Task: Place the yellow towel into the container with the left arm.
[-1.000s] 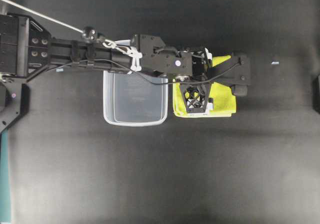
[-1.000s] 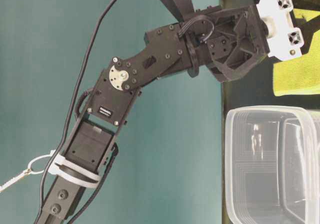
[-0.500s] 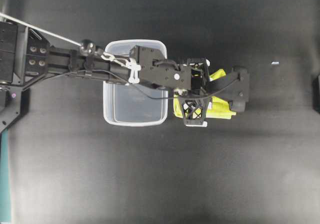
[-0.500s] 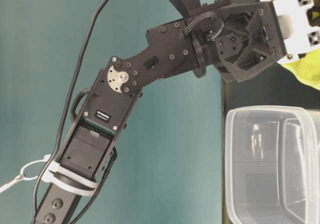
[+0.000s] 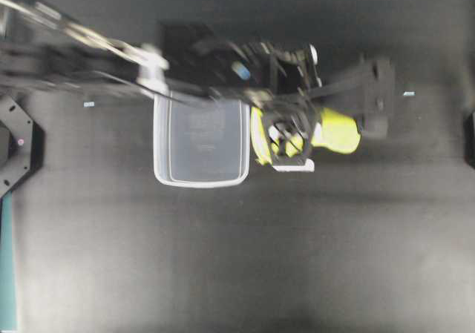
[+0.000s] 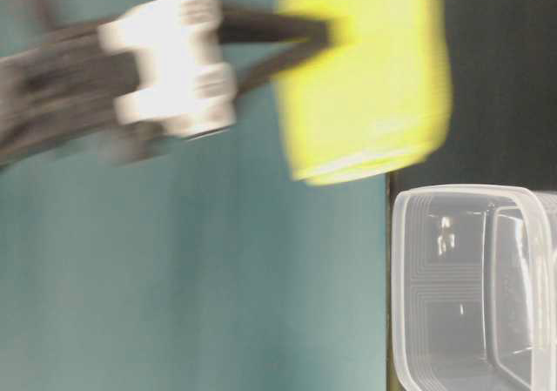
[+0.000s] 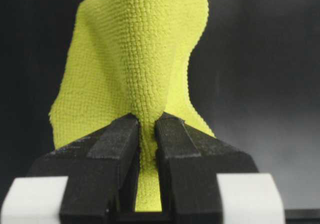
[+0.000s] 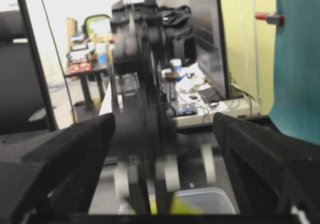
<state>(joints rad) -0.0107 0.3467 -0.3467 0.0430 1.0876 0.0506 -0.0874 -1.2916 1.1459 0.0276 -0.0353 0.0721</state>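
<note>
The left jaws (image 7: 146, 134) are pinched tight on a fold of the yellow towel (image 7: 135, 69), which rises past the black fingers (image 7: 114, 149) in a crumpled peak against a dark background. From overhead, the left jaws (image 5: 288, 136) hang with the towel (image 5: 335, 131) bunched around them, just to the right of the container (image 5: 200, 142) and not over its opening (the whole left arm (image 5: 111, 66) is smeared with motion blur, so finer detail is lost). The arm crosses above the container's far rim. In the table-level view the towel (image 6: 365, 73) hangs clear above the container (image 6: 470, 286), up and to the left of its near corner, with the blurred white jaw mount (image 6: 170, 64) beside it. The tub holds nothing and sits on the black worktop (image 5: 297, 259). The right jaws (image 8: 165, 184) stand wide apart, framing the blurred left arm (image 8: 142, 94) in front of a cluttered room with a monitor (image 8: 207, 39).
</note>
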